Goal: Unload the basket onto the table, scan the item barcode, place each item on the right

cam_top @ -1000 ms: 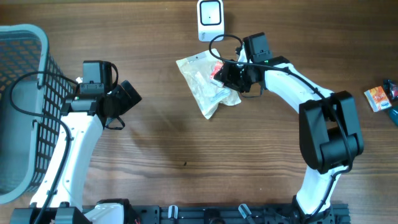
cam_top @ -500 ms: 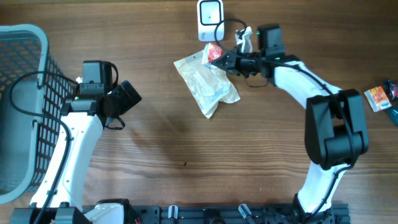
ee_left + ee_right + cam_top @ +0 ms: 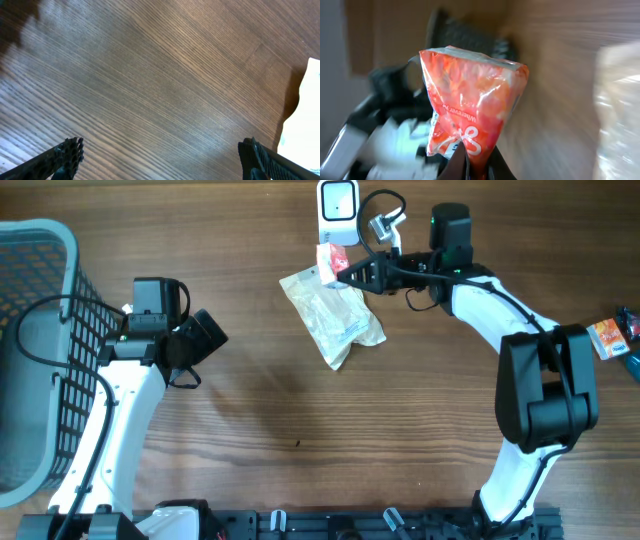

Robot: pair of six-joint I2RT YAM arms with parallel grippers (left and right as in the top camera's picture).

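Note:
A small red and white snack packet [image 3: 329,261] hangs in the air just below the white barcode scanner [image 3: 338,210] at the back of the table. My right gripper [image 3: 350,272] is shut on the packet's lower edge. In the right wrist view the packet [image 3: 472,100] stands up from the shut right gripper [image 3: 476,167], and the picture is blurred. My left gripper [image 3: 212,332] hovers at the left of the table, far from the packet. In the left wrist view the left gripper [image 3: 162,162] stands wide open over bare wood.
A clear plastic bag [image 3: 335,315] lies on the table below the packet, and shows at the right wrist view's edge as the bag [image 3: 620,110]. A grey basket [image 3: 30,240] stands at the far left. A small orange item [image 3: 604,338] lies at the far right edge.
My right gripper shut on the red packet and carried it up off the plastic bag toward the scanner. The left arm has not moved.

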